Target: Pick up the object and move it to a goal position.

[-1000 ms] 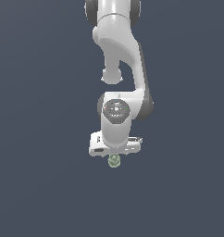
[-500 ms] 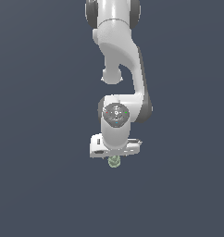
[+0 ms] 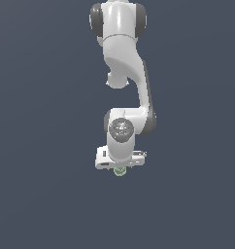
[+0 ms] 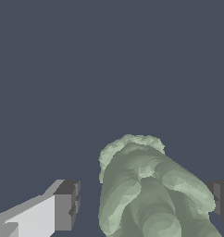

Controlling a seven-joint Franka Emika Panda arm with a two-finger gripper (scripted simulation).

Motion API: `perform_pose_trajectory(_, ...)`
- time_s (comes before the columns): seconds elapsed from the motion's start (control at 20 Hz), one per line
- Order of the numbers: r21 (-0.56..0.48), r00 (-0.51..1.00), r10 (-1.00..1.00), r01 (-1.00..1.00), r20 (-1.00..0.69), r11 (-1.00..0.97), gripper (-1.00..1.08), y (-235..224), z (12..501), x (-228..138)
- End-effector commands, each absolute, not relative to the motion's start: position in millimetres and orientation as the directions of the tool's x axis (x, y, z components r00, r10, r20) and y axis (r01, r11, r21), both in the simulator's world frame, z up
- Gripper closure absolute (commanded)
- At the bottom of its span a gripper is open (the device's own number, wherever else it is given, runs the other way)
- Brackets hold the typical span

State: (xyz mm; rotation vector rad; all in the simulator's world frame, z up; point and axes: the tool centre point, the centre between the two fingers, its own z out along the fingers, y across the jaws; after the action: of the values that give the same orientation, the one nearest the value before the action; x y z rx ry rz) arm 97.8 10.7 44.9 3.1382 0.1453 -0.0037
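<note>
The object (image 3: 120,171) is a tiny pale grey-green lump with darker mottling, showing just under the white hand in the exterior view. In the wrist view the object (image 4: 151,180) looks large and sits between the two dark fingertips. My gripper (image 3: 120,168) hangs straight over it, and in the wrist view the gripper (image 4: 144,202) stands open. One fingertip (image 4: 67,203) is clearly apart from the object, with bare floor showing in the gap. The other fingertip (image 4: 220,199) is partly hidden behind the object's side, and whether they touch is unclear.
A plain dark grey-blue floor (image 3: 46,204) fills both views. The white arm (image 3: 122,63) rises from the hand toward the top of the exterior view. No other things show.
The hand has sunk a little lower over the object. The object itself has stayed in the same place.
</note>
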Motion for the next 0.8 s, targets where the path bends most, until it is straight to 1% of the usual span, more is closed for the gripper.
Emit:
perform_pose_trajectory(0.0,0.000,0.996,0.092,0.092,0.000,-0.996,-0.92,10.7,45.6,99.3)
perform_pose_trajectory(0.05,0.000,0.996,0.092,0.092,0.000,-0.996,-0.92,10.7,45.9,99.4)
perform_pose_trajectory(0.1,0.000,0.996,0.092,0.092,0.000,-0.996,1.08,10.7,45.9,99.4)
perform_pose_trajectory(0.75,0.000,0.996,0.092,0.092,0.000,-0.996,1.08,9.0,47.4,98.4)
